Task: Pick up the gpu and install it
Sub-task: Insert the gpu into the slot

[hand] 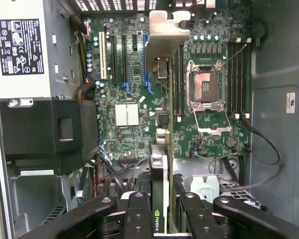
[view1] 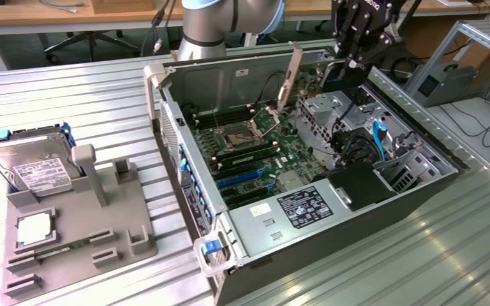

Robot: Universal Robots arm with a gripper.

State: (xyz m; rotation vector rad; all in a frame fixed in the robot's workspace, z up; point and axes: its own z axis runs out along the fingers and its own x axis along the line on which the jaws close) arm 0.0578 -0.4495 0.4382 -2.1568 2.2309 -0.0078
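I am watching the gripper point(view1: 349, 62) hanging in the upper right of the exterior frame, above the open computer case point(view1: 219, 80). Its fingers point(hand: 139, 211) are clamping the gpu point(hand: 158, 167) between them, one on each flat face. The card is standing on edge, gripped at one end, and its long axis is running straight out from the fingers to the pale bracket point(view1: 293, 75) at the exterior view's left. It is hovering above the motherboard point(hand: 134, 129), nearly in line with the blue slots point(hand: 148, 74), beside the empty processor socket point(hand: 207, 87)
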